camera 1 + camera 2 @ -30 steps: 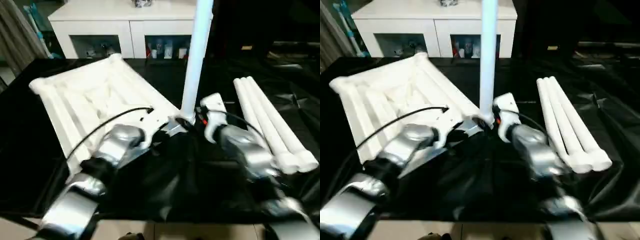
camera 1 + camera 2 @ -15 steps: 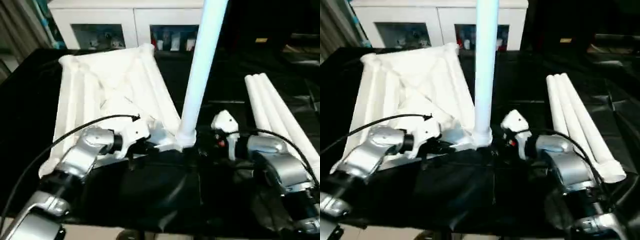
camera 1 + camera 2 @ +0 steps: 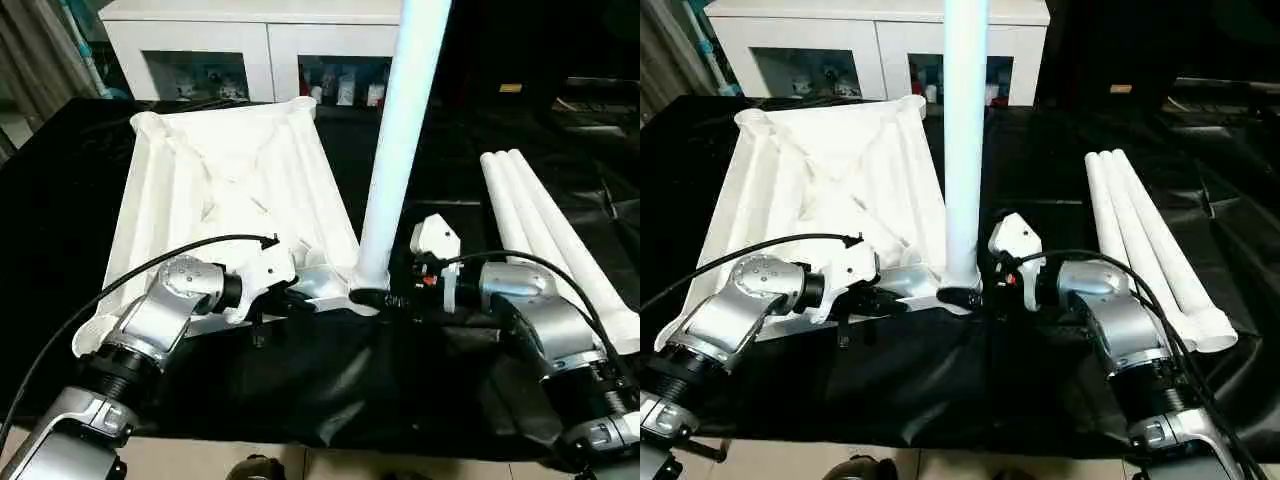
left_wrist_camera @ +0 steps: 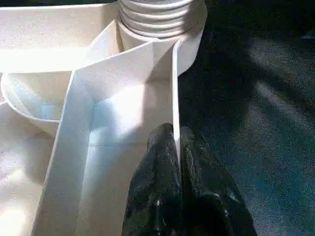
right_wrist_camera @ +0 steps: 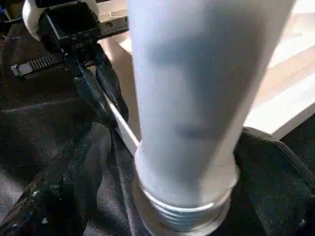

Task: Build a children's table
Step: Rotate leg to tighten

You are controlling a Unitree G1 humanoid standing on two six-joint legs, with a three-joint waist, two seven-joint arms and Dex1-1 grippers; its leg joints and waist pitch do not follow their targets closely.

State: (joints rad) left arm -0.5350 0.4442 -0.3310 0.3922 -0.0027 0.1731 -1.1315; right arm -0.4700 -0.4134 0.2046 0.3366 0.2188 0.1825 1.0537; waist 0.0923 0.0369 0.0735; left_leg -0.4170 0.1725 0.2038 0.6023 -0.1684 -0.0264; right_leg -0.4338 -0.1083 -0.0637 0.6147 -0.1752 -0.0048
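upright leg (image 3: 400,150) cut off above, cabinet (image 3: 260,50) contents too small

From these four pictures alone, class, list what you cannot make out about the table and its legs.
- Upright leg: its upper end is cut off by the picture edge in both eye views.
- How far the leg is screwed into the corner socket: the leg covers it in the right wrist view.
- Cabinet contents: too small to identify.

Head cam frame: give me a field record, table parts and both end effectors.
table top: upside down on black cloth
standing leg: upright in near corner socket
spare legs: three, side by side at right
left end effector: shut on table top's rim
right end effector: fingers either side of standing leg's base
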